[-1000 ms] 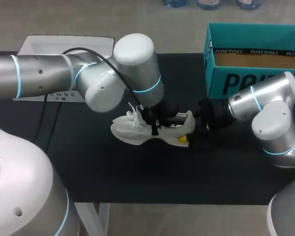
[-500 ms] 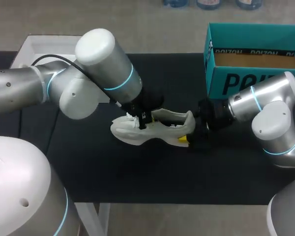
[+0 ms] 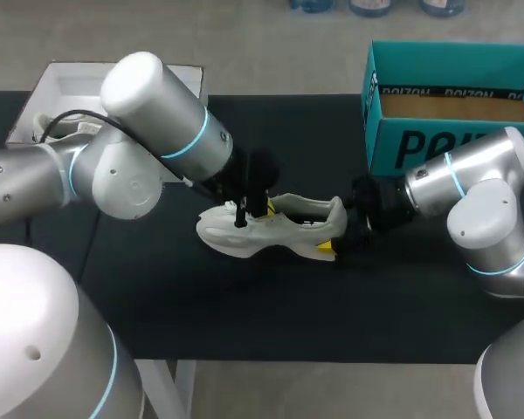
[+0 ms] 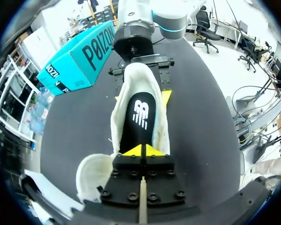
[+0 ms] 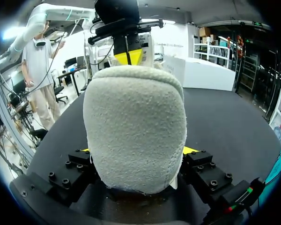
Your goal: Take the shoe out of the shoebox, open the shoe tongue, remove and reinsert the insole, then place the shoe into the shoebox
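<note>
- White shoe lies on its sole on the black table, out of the teal shoebox, which stands well apart at the far right
- Long axis runs across the table: toe toward the left arm's side, heel toward the right arm's
- Right gripper: clamped on the heel, one yellow tip against each flank of the shoe; it pins that end to the table
- Left gripper: yellow tips pressed together, hanging at the front of the shoe's opening, in line with the long axis and looking down it toward the heel. Whether something thin (tongue, insole edge) is pinched between them cannot be told
- Insole: black, seated flat in the shoe, exposed from just ahead of the left tips back to the heel cup
- Judgement: insole is not yet out, so the work in hand is tongue or insole. It lies directly ahead of the left tips along the shoe's axis, so the left arm is the one placed to take it
- Judgement: the right arm is nearer the shoebox, but its job for now is bracing. A pull along the axis loads its hold on the heel, so slip there is the risk
</note>
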Robot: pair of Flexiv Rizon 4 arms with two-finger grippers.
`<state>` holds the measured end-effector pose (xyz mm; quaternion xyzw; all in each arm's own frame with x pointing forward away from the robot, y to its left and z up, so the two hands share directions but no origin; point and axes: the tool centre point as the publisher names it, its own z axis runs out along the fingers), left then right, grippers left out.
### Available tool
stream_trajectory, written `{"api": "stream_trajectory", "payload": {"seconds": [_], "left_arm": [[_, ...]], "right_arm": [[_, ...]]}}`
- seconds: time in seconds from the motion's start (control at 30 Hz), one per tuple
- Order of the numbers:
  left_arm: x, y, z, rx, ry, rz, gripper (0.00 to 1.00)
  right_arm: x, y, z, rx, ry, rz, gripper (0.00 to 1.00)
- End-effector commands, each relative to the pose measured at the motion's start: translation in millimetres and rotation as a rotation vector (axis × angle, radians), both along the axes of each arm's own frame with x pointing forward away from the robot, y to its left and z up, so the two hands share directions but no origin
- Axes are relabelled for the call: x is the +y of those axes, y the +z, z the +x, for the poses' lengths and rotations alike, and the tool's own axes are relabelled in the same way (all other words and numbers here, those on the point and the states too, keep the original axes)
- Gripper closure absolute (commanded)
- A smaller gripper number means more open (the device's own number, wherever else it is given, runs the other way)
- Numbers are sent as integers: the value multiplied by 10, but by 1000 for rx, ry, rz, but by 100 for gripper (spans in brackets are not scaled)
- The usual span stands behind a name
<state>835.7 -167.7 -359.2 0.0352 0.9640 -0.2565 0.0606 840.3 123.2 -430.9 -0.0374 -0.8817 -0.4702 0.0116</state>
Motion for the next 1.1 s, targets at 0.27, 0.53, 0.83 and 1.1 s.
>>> {"api": "stream_trajectory", "payload": {"seconds": [0.27,0.53,0.83,1.1], "left_arm": [[-350,-46,222,121,-141,115,100],[-459,-79,146,128,-207,206,100],[-484,-195,45,117,-214,356,100],[-381,-418,-30,92,-170,396,100]], "right_arm": [[20,-55,-8,1,0,-2,100],[20,-55,-8,1,0,-2,100],[20,-55,-8,1,0,-2,100],[20,-55,-8,1,0,-2,100]]}}
